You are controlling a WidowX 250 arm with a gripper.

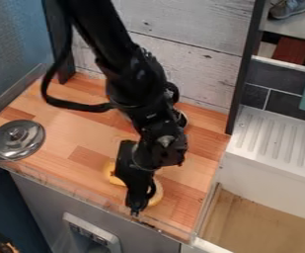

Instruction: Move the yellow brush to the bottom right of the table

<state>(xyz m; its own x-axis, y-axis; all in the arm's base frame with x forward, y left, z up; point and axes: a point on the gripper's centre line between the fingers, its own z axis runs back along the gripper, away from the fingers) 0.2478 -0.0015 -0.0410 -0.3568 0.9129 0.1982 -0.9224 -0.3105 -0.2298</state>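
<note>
Near the front edge of the tabletop (89,136), toward its bottom right corner, the brush (157,196) lay partly hidden behind the gripper (135,205). I judged this low placement suited grasping or releasing; could not tell if closed or apart. Lid (16,140) sat well apart, by the left edge, likely no obstacle.

The hand (135,211) covers part of the yellow brush (157,194), and the view's top edge cuts off the arm (96,22).
</note>
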